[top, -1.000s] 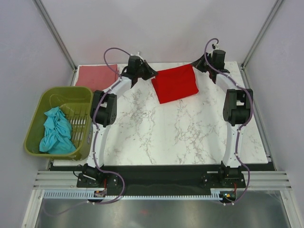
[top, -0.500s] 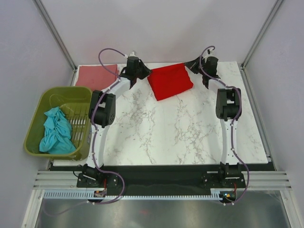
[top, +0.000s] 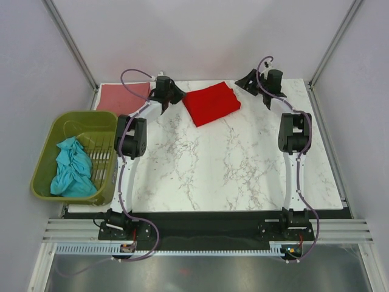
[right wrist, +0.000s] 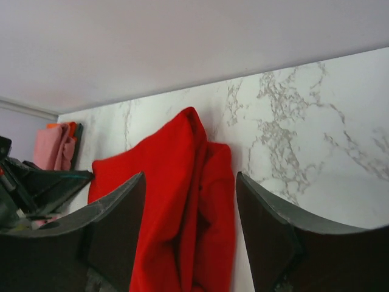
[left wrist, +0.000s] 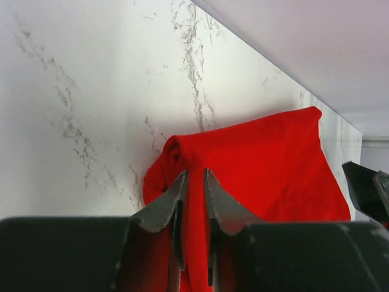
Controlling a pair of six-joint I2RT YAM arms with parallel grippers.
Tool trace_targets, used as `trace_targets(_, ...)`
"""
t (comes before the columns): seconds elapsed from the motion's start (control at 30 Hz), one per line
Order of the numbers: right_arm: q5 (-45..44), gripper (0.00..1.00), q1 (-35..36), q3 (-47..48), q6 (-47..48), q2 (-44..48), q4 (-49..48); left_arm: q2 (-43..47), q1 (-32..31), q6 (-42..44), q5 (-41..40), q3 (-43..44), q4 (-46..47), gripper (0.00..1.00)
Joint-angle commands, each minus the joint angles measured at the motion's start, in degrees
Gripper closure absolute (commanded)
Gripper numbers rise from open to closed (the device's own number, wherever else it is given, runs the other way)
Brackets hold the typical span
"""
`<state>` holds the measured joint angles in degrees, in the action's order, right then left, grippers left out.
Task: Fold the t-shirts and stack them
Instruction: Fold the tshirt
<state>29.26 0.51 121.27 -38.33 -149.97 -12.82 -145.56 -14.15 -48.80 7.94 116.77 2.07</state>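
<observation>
Folded red t-shirt (top: 211, 103) at the far middle of the marble table (top: 231, 164), with a gripper on either side.

The red t-shirt lies as a tilted rectangle, bunched at its left edge. The pink t-shirt (top: 123, 97) lies on top of a stack of folded shirts at the table's far left corner, well apart from it. The olive-green basket (top: 44, 159) stands off the table's left edge and holds the crumpled teal t-shirt (top: 72, 168). Both arms reach the full depth of the table, wrists turned inward toward each other. The left gripper (left wrist: 194, 176) sits at the bunched edge, its jaws only a narrow slit apart; red cloth shows through the slit and is not visibly pinched. The right gripper (right wrist: 189, 181) hangs near the shirt's right side, its jaws spread wide and holding nothing.
</observation>
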Motion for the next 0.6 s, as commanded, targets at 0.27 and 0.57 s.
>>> trace_targets(0.27, 17.57, 0.3, -2.1, -4.65, 19.87, 6.28, 7.98, 8.53, 0.09, 2.38, 3.12, -2.51, -1.7, 0.65)
trace_targets(0.57, 26.2, 0.3, -1.04, -3.94, 19.52, 3.02, 7.72, 15.74, -0.96, 5.46, 7.6, -15.06, -3.12, 0.55)
